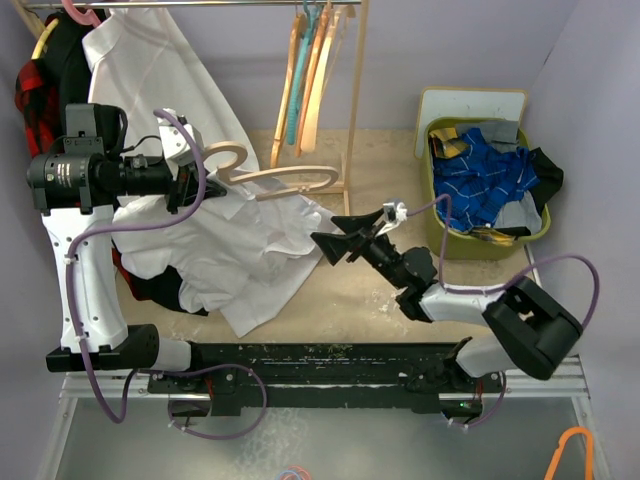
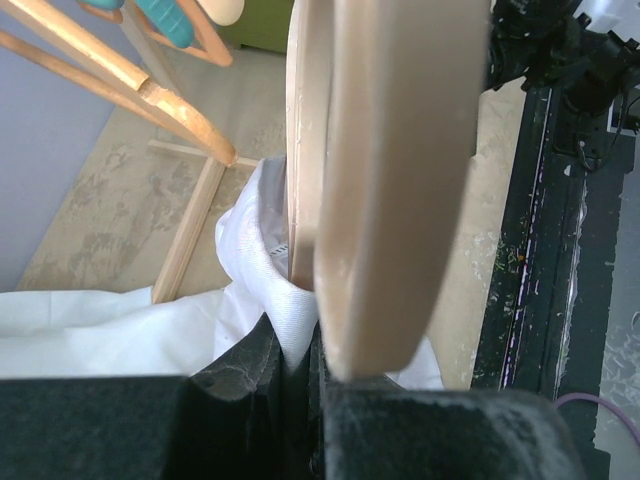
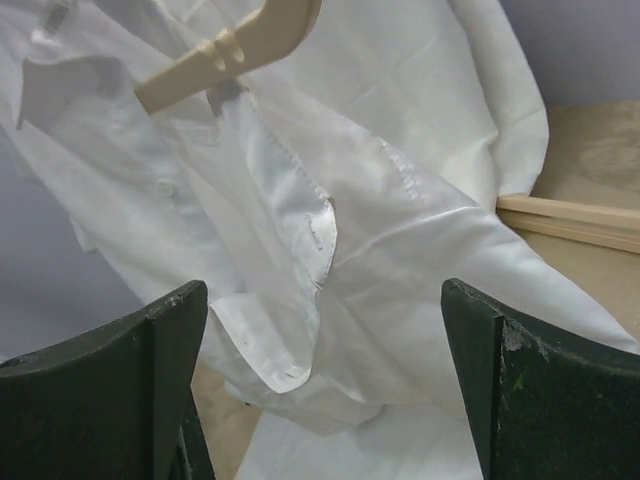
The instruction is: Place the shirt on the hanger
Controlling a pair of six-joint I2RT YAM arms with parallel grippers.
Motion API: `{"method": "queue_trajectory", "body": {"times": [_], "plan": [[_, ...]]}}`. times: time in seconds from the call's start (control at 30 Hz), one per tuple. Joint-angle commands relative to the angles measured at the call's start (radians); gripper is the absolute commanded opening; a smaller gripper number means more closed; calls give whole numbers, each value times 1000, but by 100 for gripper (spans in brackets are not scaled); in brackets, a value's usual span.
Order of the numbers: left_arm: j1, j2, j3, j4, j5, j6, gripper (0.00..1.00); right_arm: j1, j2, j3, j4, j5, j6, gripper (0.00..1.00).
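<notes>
1. Shirt [image 1: 240,255] position: the wrinkled white cloth hangs mostly in the air from the left gripper. Its upper part is lifted toward the hanger [image 1: 295,182]. The pale wooden hanger is held raised, pointing toward the right arm. You cannot tell from these views whether either shoulder is seated on it.
2. Left gripper [image 2: 300,380]: it is pressed together on the hanger near its hook, and a fold of shirt cloth is caught alongside the wood.
3. Right gripper [image 3: 320,400]: it is spread wide and holds nothing. It faces the shirt's open front edge and hangs apart from the cloth.
4. The step in hand looks like dressing the free hanger end. Hold the left arm steady so the wood does not swing.
5. Move the right gripper to the stitched front edge just below the hanger tip. Pinch one layer only, because thin cloth like this likely bunches and slips.
6. Draw that edge up and over the tip, not across the tabletop, so the cloth does not drag.
7. Watch the wooden rack [image 1: 352,100] standing just behind the hanger, since a wide sweep could knock it.
</notes>
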State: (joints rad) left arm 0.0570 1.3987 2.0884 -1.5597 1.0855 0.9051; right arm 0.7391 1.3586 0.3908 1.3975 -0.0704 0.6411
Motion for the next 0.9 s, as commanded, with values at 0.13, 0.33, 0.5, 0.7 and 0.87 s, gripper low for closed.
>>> {"method": "queue_trajectory", "body": {"times": [0.13, 0.33, 0.5, 0.7, 0.87], "plan": [[7, -19, -9, 18, 38, 31, 0, -2, 128, 108, 105, -67, 14, 96], [7, -18, -36, 14, 51, 48, 0, -2, 165, 129, 149, -80, 23, 25], [6, -30, -76, 10, 37, 87, 0, -12, 125, 87, 166, -8, 38, 0], [6, -27, -78, 11, 20, 99, 0, -112, 50, 68, 75, -1, 28, 0], [6, -21, -73, 11, -19, 110, 0, -183, -12, 84, -22, -23, 13, 0]]}}
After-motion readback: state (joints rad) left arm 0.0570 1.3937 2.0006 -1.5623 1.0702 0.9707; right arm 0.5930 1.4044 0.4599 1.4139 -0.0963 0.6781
